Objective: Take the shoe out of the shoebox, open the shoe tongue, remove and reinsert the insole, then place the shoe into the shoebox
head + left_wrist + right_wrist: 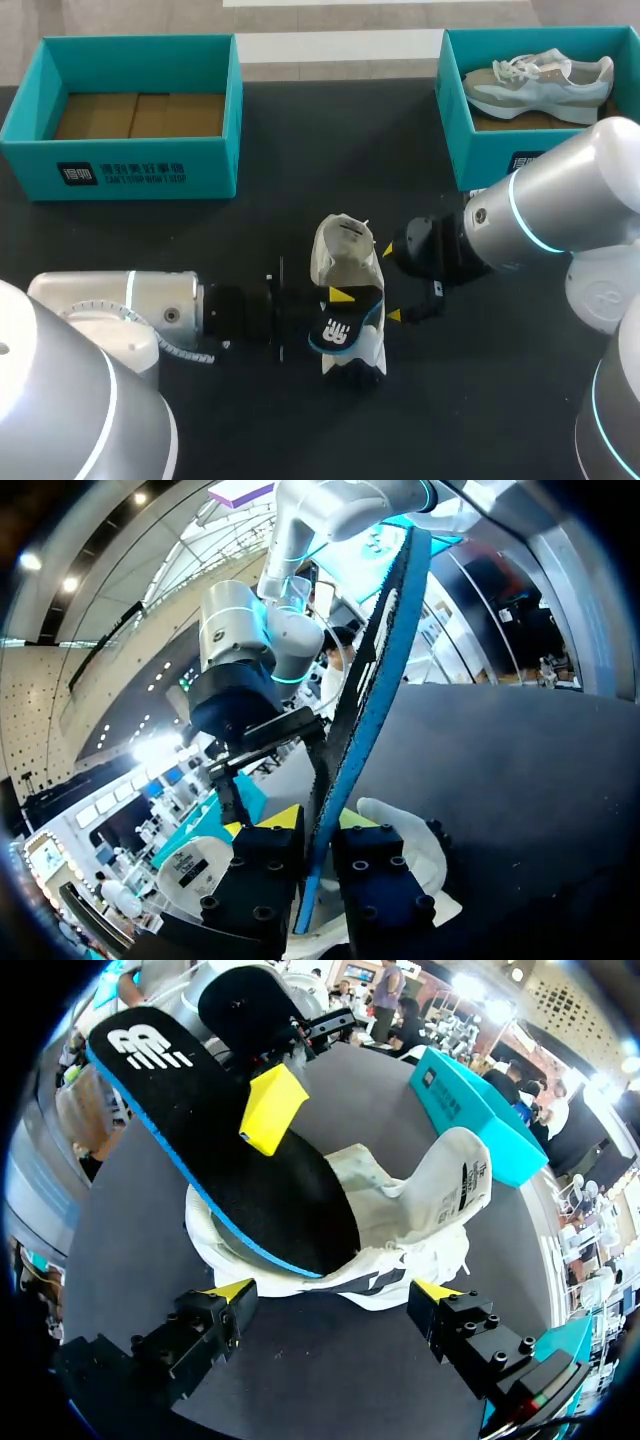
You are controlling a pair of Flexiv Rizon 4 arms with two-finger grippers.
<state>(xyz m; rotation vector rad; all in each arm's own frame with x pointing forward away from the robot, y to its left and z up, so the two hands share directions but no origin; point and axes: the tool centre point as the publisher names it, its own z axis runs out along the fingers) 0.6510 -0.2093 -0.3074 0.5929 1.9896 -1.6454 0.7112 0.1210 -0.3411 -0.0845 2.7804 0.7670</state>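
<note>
Left wrist view puts us closest to the work: our left gripper (312,820) is clamped on the insole (372,670), both fingers pinching the thin black sheet with its blue edge, which stands on edge ahead of them. Just beneath it lies the white shoe (405,835), resting on the dark table (520,770) and out of any box.

From the right wrist view, one end of the insole dips into the shoe's mouth while its printed end hangs free in the air, and the tongue looks pulled up and back. Our right gripper (332,1290) is spread wide, its fingers both to the right of the shoe, gripping nothing.

We judge the insole step to be in hand. Whether the insole is coming out or going back in, we cannot tell. The next move calls for the right gripper to steady the shoe while the left guides the insole along the footbed.

Farther back, an empty shoebox (120,165) sits at the left. A second shoebox (455,110) at the right holds another shoe (540,80).
</note>
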